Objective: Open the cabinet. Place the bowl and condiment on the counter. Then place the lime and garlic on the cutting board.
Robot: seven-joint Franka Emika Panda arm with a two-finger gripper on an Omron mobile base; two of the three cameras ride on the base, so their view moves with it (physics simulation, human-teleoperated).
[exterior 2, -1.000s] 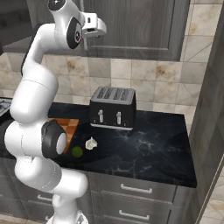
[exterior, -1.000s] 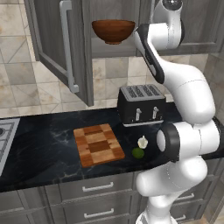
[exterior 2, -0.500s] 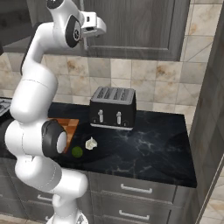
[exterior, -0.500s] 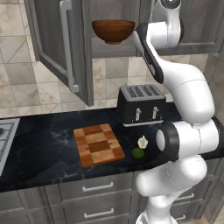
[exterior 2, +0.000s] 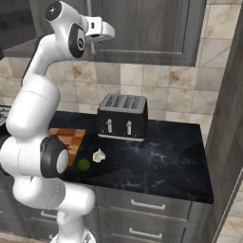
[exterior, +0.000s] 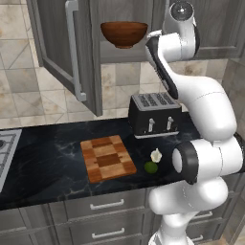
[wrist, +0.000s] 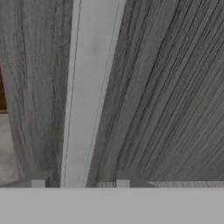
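Observation:
The cabinet's left door (exterior: 88, 52) stands swung open, and the reddish-brown bowl (exterior: 124, 33) sits on the shelf behind it. My gripper (wrist: 80, 183) is raised against the closed right door (wrist: 166, 109). Its fingertips (wrist: 122, 183) straddle the vertical silver handle (wrist: 87, 87), with a narrow gap on each side. In the right base view the gripper (exterior 2: 92, 46) hangs at that door's lower edge. The lime (exterior: 151, 167) and the garlic (exterior: 156, 155) lie on the counter (exterior: 43, 162), just right of the cutting board (exterior: 107, 157). The condiment is out of view.
A black toaster (exterior: 154, 114) stands at the back of the counter behind the garlic and lime. A stove edge (exterior: 5, 148) shows at far left. Grey drawers (exterior: 105, 206) run below the worktop. A tall panel (exterior 2: 232, 118) bounds the counter on the right.
The jaws have narrowed around the right door's handle. The arm has barely moved, and the things on the counter lie as before.

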